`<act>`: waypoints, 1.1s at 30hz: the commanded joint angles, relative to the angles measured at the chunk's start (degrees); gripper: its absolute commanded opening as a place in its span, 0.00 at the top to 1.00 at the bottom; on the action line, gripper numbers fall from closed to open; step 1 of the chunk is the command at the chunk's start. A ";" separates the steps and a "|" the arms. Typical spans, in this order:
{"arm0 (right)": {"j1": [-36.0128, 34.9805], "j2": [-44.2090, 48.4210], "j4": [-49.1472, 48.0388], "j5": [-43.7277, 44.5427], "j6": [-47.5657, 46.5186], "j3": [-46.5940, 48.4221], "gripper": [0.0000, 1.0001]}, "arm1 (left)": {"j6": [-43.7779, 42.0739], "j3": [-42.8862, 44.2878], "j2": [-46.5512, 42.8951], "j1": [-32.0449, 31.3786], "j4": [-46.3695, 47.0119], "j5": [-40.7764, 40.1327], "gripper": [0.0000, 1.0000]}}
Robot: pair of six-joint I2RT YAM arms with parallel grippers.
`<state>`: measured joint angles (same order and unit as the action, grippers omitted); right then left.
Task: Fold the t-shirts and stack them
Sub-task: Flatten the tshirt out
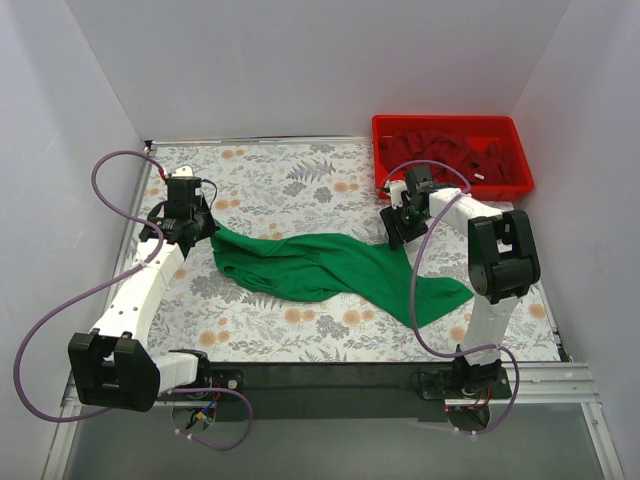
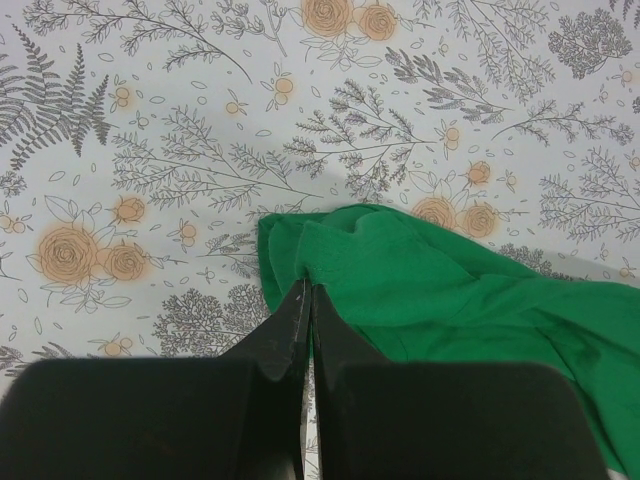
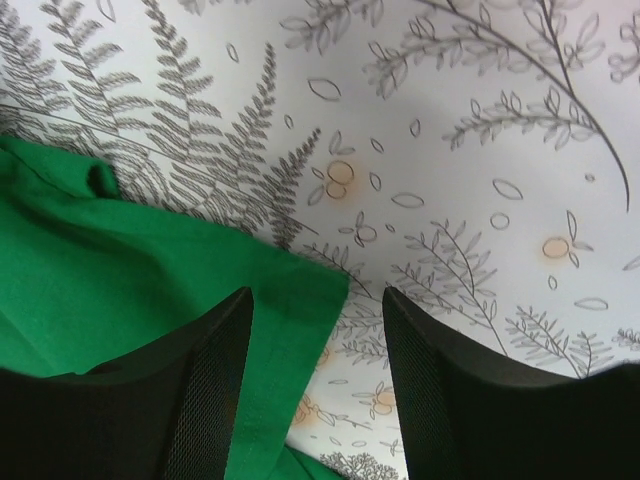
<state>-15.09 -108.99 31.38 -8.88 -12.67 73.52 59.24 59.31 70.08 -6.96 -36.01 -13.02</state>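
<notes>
Lying crumpled across the middle of the tabletop (image 1: 290, 170), the bright green t-shirt (image 1: 330, 268) runs as a long, wrinkled band from near the left edge towards the near right corner, where one end fans out flat. The left claw (image 2: 305, 300) sits at the shirt's left end, near the left edge. Its two dark fingers are pressed together, and a fold of the green cloth is pinched between their tips. The cloth bunches up just beyond the grip.

The right claw (image 3: 315, 300) hangs over the far side of the shirt, right of the middle, with its fingers (image 3: 215, 370) spread well apart. In the right wrist view, one finger is over the green hem and the other is over the bare flowered surface. The edge of the cloth runs between them. Whether the fingertips touch the cloth cannot be told.

A red plastic bin (image 1: 445, 119) stands in the far right corner, holding the dark red t-shirts (image 1: 450, 150) in a loose heap, well apart from the green one.
</notes>
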 commanded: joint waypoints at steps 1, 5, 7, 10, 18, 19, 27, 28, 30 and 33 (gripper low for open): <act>-1.08 -0.96 -0.97 0.88 -1.22 1.81 0.48 | 0.08 1.25 0.32 0.19 0.06 -0.08 1.00; -1.52 -2.10 -1.05 1.76 -1.57 1.28 0.50 | 0.00 1.42 0.75 0.19 0.15 -0.17 1.00; -1.87 -2.37 -0.97 2.64 -1.83 0.49 0.51 | 0.00 1.34 0.84 0.19 0.15 -0.17 1.00; -2.75 -2.46 -1.05 3.78 -2.10 -0.56 0.54 | 0.00 1.25 0.67 0.19 0.24 -0.25 1.00; -5.47 -1.23 -1.23 5.01 -1.48 -2.85 0.81 | 0.17 1.16 1.72 0.19 0.68 -0.52 1.00; -5.56 -0.53 -1.14 5.54 -1.40 -2.68 0.87 | 0.17 1.42 1.98 0.19 0.68 -0.69 1.00; -4.68 8.52 0.70 20.36 0.44 9.61 0.99 | -0.88 14.24 5.06 0.28 0.15 -4.73 1.00; -4.34 9.92 2.97 22.23 0.97 15.63 0.99 | -1.06 18.69 5.58 0.28 0.06 -5.26 1.00; -3.54 11.42 4.56 26.96 1.94 21.29 0.99 | -1.23 23.37 6.72 0.28 -0.55 -6.75 1.00; -2.40 15.11 6.15 32.41 3.43 31.58 0.99 | -1.94 33.21 7.17 0.28 -0.47 -10.08 1.00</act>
<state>-18.92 -102.15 36.93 13.34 -11.70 95.92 58.50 84.75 78.61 -6.96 -37.54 -17.41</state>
